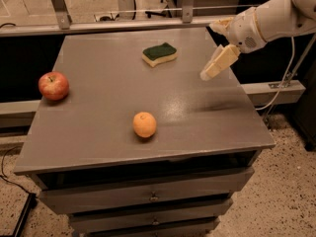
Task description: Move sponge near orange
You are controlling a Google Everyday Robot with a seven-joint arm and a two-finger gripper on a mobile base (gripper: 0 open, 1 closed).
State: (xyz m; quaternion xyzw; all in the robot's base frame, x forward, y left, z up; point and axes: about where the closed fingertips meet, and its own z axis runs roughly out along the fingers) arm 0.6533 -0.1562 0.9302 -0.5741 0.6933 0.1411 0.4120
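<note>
The sponge [159, 54], dark green on top with a pale yellow base, lies flat at the back middle of the grey cabinet top [98, 107]. The orange [144, 124] sits toward the front middle, well apart from the sponge. My gripper [207, 73] hangs above the right part of the top, to the right of the sponge and a little nearer than it, pointing down and left. It holds nothing. The white arm reaches in from the upper right.
A red apple [53, 85] sits near the left edge of the top. Drawers [153, 196] are below the front edge. A metal rail [123, 23] runs behind the cabinet. A white cable [284, 78] hangs at the right.
</note>
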